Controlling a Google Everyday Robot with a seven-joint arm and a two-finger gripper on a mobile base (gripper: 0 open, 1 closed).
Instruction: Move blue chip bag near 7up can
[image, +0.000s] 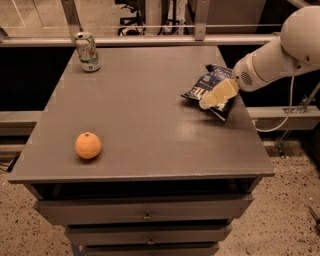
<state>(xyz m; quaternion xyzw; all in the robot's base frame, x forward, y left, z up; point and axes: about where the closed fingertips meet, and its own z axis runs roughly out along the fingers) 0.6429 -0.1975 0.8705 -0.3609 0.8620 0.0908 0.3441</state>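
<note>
The blue chip bag (196, 92), dark navy with white lettering, lies on the right side of the grey table (145, 125), near its right edge. My gripper (214, 99) comes in from the right on a white arm (280, 55) and sits over the bag, covering its middle. The 7up can (87, 51), silver-white and green, stands upright at the table's far left corner, far from the bag.
A round orange fruit (88, 145) lies at the front left of the table. Drawers (145, 216) sit below the tabletop. A railing (165, 40) runs behind the table. A cable (290, 110) hangs to the right of the table.
</note>
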